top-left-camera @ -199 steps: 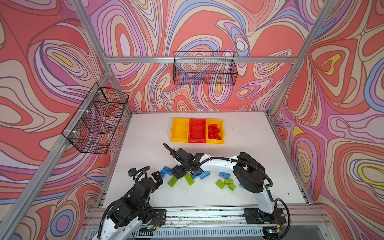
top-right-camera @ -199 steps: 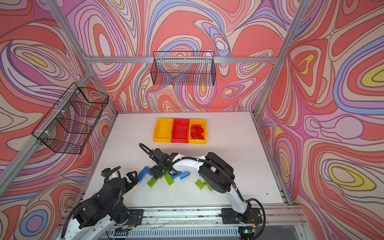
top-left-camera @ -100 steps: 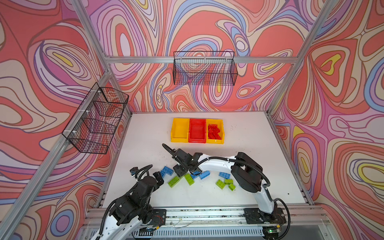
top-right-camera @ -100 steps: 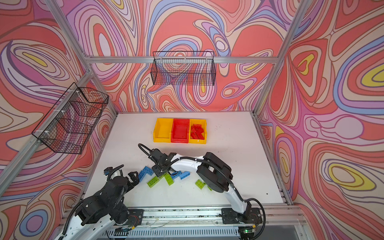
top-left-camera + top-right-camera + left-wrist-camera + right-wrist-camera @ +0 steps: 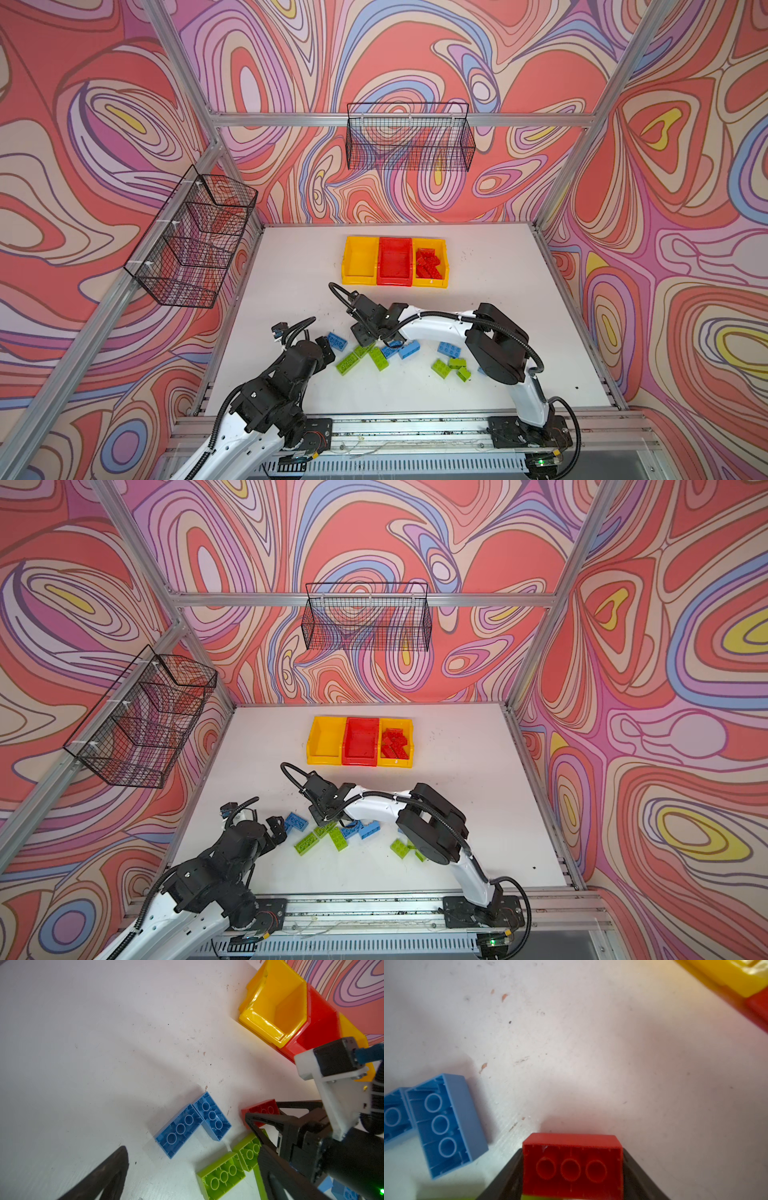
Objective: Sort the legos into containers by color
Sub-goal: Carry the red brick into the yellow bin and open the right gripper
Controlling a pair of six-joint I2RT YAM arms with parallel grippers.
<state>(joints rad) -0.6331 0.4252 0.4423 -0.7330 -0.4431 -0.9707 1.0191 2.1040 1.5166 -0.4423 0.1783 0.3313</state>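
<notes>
Right hand [image 5: 571, 1174] jaws drawn in from wide, now clamped on red brick [image 5: 572, 1147]. Left arm crept forward; left hand [image 5: 325, 350] now just beside blue brick pair [image 5: 337, 341].

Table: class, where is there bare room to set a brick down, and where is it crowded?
Bare: the table either side of the bins, out to the frame, and the strip along the near rail. Crowded: the blue and green bricks.
</notes>
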